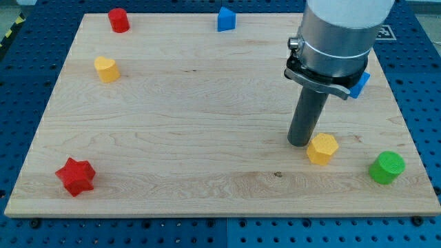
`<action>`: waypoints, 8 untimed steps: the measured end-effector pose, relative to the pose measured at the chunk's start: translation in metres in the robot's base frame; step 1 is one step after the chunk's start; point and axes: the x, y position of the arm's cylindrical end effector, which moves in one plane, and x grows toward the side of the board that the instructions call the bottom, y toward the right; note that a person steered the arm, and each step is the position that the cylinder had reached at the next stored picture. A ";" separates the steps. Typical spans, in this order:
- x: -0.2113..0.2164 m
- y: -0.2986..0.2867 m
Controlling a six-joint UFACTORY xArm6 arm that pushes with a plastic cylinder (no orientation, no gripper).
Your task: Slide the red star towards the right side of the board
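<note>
The red star [75, 176] lies near the board's bottom left corner. My tip [300, 141] rests on the board right of centre, far to the right of the star. It stands just left of a yellow hexagon block [322, 149], close to it or touching it.
A wooden board [207, 103] lies on a blue perforated table. A red cylinder-like block [118, 20] sits at top left, a yellow heart [106, 69] below it, a blue block [226, 19] at top centre, a blue block [361, 84] partly hidden behind the arm, and a green cylinder [386, 167] at bottom right.
</note>
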 end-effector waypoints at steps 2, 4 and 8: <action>0.033 0.059; 0.033 -0.011; 0.004 -0.423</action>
